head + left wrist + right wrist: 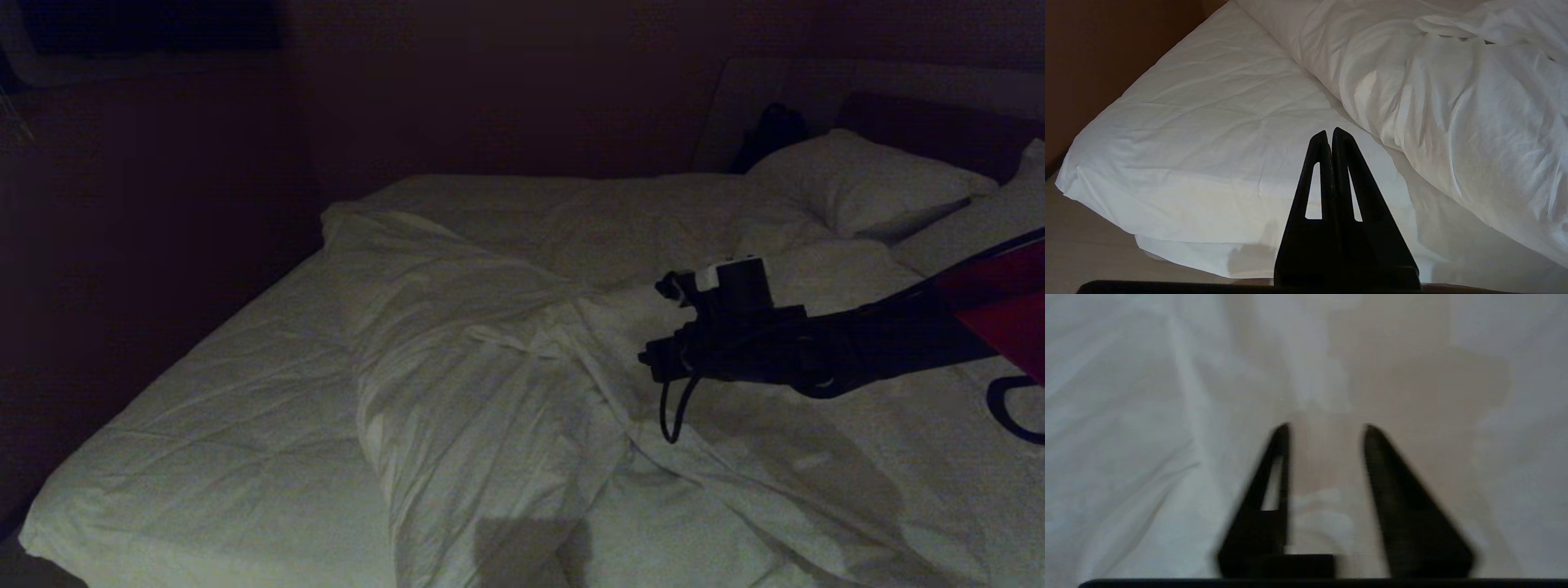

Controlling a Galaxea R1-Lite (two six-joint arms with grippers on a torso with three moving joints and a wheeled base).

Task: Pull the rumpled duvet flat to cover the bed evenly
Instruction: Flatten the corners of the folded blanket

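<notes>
Jaws, right gripper (1327,430): apart, with nothing between them; pale creased cloth lies beyond the two dark fingers (1392,506).
Jaws, left gripper (1330,132): pressed together at the tips, holding nothing.
Right arm (816,351): reaches in from the right edge of the head view, over the right half of the bed, with its dark gripper end above the bunched cloth at mid-bed; whether it touches the cloth cannot be told.
Left arm: not seen in the head view; its wrist camera looks over the bed's near left corner, the gripper hanging clear of the cloth.
Duvet (490,367): white and puffy, rumpled into a thick ridge that runs from the far left of the bed toward the near middle, with more folds spreading to the right under the arm.
Bed (229,441): wide and low, its flat white quilted surface bare on the near left side, beside the duvet's ridge.
Pillow (857,184): white, at the far right end of the bed, against the dark headboard (939,131).
Room: dim, dark wall behind the bed.
</notes>
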